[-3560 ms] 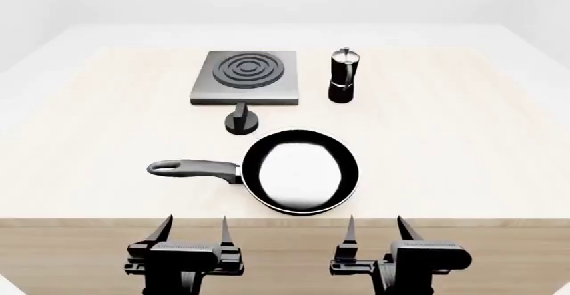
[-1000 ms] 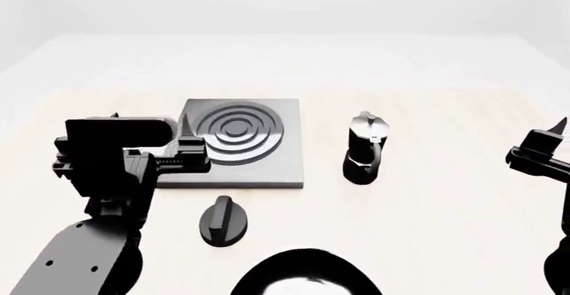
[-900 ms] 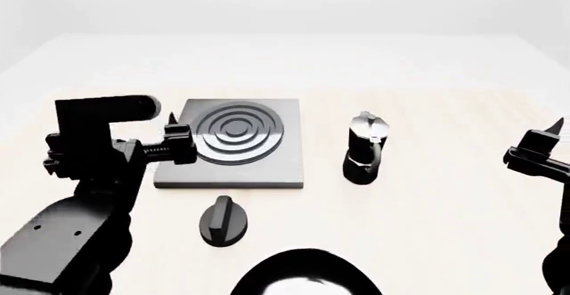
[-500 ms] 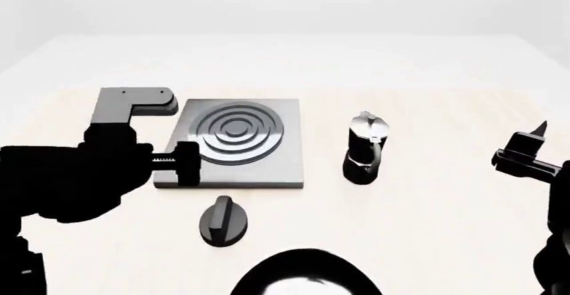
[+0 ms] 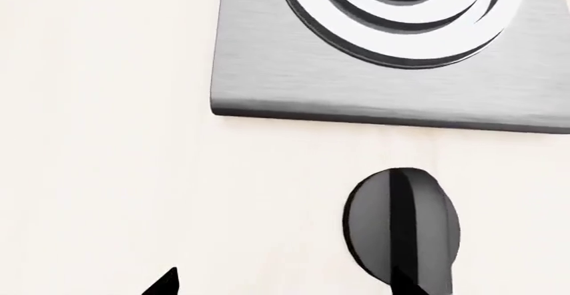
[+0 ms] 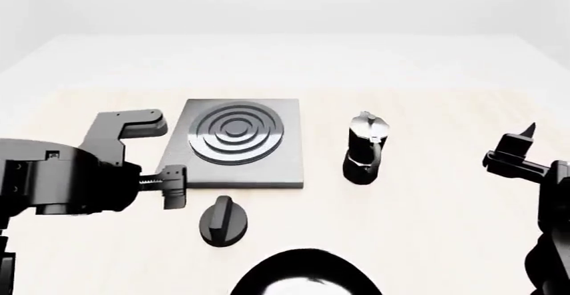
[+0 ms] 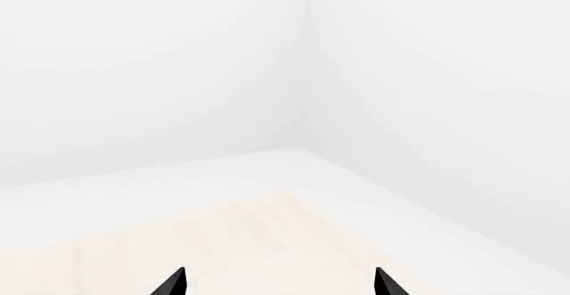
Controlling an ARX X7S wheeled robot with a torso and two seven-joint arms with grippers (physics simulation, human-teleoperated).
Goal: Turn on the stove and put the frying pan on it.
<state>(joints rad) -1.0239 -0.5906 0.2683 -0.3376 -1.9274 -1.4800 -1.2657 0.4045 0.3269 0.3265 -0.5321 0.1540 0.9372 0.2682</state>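
The stove is a grey square plate with a ringed burner, at mid-table. In front of it lies its black round knob, apart from the plate. Only the far rim of the frying pan shows at the bottom edge; its handle is out of view. My left gripper hovers open just left of the knob, by the stove's front-left corner. In the left wrist view, the knob lies under one fingertip of the left gripper, and the stove lies beyond. My right gripper is open at far right.
A black-and-silver moka pot stands right of the stove. The right gripper has nothing between its fingers and faces a table corner and white walls. Pale wood table extends around everything.
My left arm has swung down from beside the stove's left edge to just left of the knob. The right gripper has drifted slightly left. The head view has moved closer since the oldest frame.
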